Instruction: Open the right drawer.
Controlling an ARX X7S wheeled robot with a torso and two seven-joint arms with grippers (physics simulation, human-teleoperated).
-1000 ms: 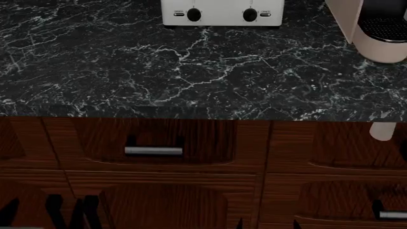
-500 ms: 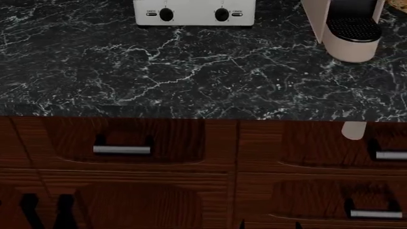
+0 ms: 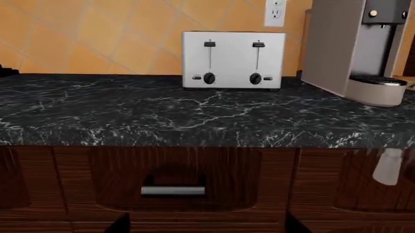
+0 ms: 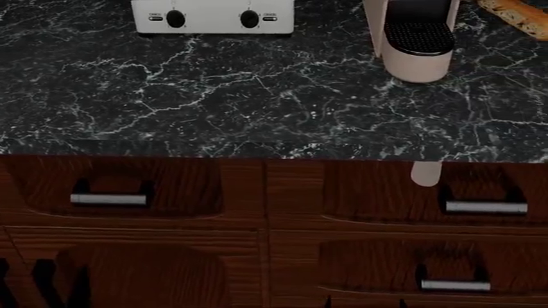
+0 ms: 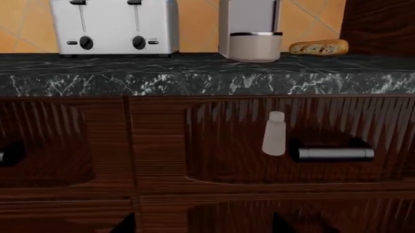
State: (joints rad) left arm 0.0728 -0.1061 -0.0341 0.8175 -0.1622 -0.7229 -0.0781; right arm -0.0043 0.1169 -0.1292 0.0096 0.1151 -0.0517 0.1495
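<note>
The right drawer [image 4: 402, 192] is the wide dark wood-grain front under the counter edge, and it sits flush with its neighbours. Its silver bar handle [image 4: 486, 206] is near the right edge of the head view. In the right wrist view the same handle [image 5: 332, 154] lies ahead and off to one side. My right gripper [image 5: 204, 224] is open, with only two dark fingertips [image 5: 126, 224] showing, short of the wood and touching nothing. My left gripper [image 3: 207, 225] is open too and faces the narrower left drawer [image 3: 173, 190].
On the black marble counter [image 4: 256, 96] stand a white toaster [image 4: 212, 14] and a beige coffee machine [image 4: 412, 38], with a bread loaf [image 4: 518, 14] at the far right. A second drawer handle [image 4: 455, 285] lies below the right drawer.
The head view has swung to the right, so everything in it slid left. The right drawer's handle and the lower handle have come fully into view. The drawer itself has not moved.
</note>
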